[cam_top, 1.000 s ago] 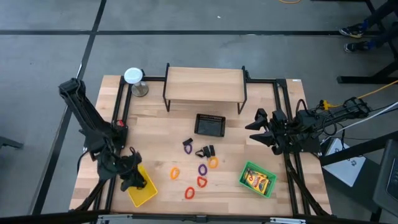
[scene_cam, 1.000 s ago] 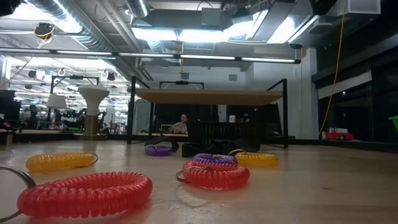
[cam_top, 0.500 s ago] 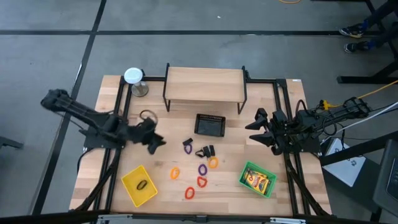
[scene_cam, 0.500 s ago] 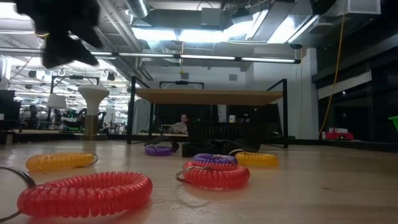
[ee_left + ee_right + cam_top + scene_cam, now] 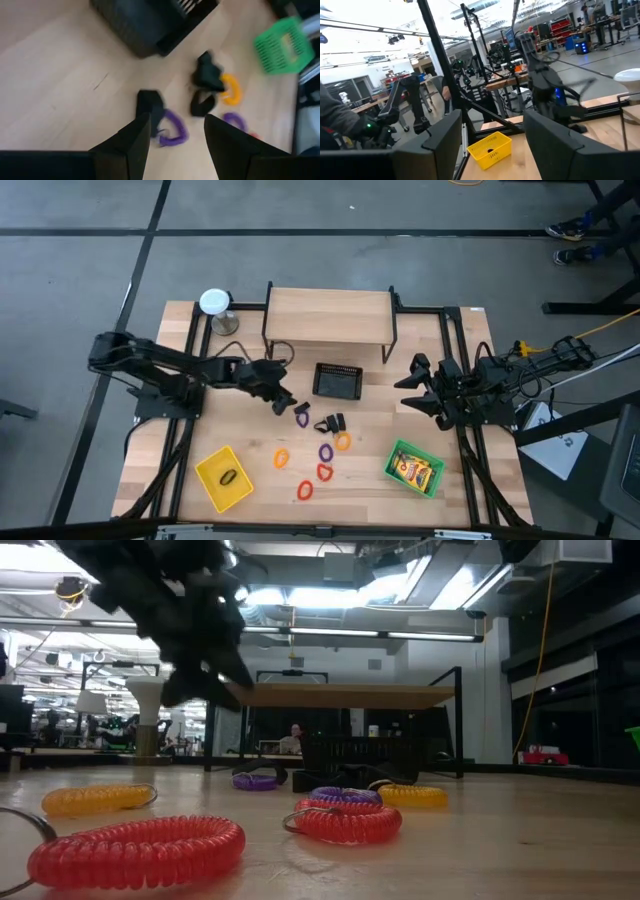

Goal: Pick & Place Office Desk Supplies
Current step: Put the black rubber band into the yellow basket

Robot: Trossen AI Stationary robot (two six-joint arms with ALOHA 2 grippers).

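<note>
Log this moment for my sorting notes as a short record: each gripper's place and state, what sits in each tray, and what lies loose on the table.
left gripper: open, empty, above the table beside the purple ring
right gripper: open, waiting at the table's right edge
yellow tray: one small black ring
green tray: one yellow crayon pack
black mesh basket: contents cannot be told
loose on table: black clips, and red, orange, yellow and purple rings

grey concrete floor [image 5: 80, 250], bright ceiling lights [image 5: 300, 595]
</note>
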